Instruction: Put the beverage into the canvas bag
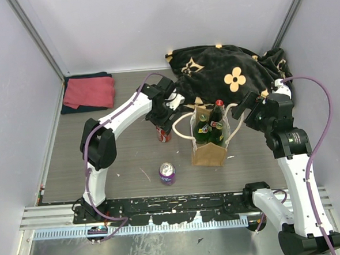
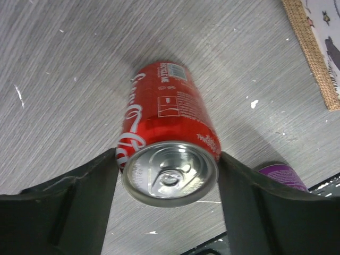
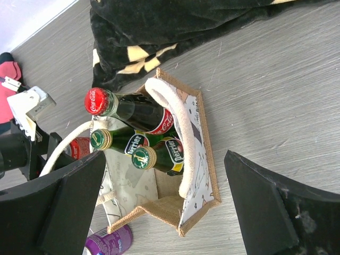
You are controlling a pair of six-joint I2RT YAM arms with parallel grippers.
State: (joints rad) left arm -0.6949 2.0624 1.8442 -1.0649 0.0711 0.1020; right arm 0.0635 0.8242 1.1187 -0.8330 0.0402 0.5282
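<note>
Table [image 1: 120,159]: grey, wood-grain.
Blanket [image 1: 224,72]: black with flower print, heaped in the far right corner.
Towel [image 1: 89,92]: red, folded on a dark cloth in the far left corner.
Bag [image 1: 209,151]: upright, right of the table's centre, just on the near side of the blanket. Its cream handles are spread and the mouth is open.
Bottles: one cola bottle [image 3: 133,111] with a red cap and two green bottles [image 3: 143,151] stand inside the bag, necks above the rim.
Red can [image 2: 167,133]: cola, the beverage. It stands upright on the table near the centre, just left of the bag and outside it.
Purple can [image 1: 167,173]: upright, alone, between the red can and the near edge.
Left gripper [image 2: 169,175]: over the red can. Its fingers [image 2: 79,202] meet the can on both sides just under the rim, and the can's base is on the table.
Right gripper [image 3: 164,159]: spread wide and holding nothing, by the bag's right side. In the right wrist view the bag sits between its fingers [image 3: 265,207], untouched.
</note>
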